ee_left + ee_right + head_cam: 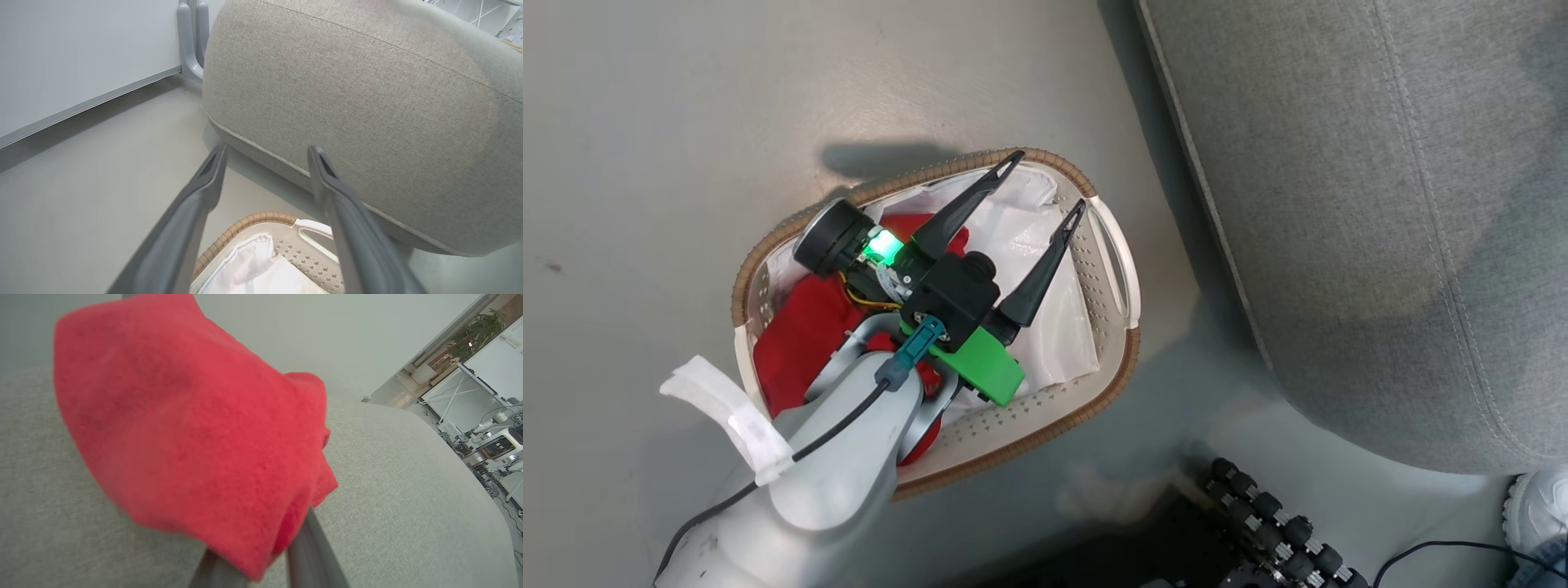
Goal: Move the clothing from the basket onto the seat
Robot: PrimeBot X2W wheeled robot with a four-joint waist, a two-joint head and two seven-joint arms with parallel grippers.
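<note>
The white basket (1013, 416) with a brown rim stands on the floor left of the big grey seat (1380, 204). Red clothing (800, 327) lies in its left half, partly hidden by my left arm, beside the white liner (1045, 327). My left gripper (1049, 180) hangs open above the basket's far end with nothing between its fingers. The left wrist view shows that gripper (266, 151) over the basket rim (245, 222), facing the seat (367, 102). My right gripper (257, 567) is shut on a red garment (196, 437) above the seat (408, 490).
A person's pale shoe (1535, 506) shows at the lower right, near a black cable. A black base with a row of round knobs (1266, 523) sits below the seat. A wall with a baseboard (81, 106) and a grey post (192, 36) stand beyond the basket.
</note>
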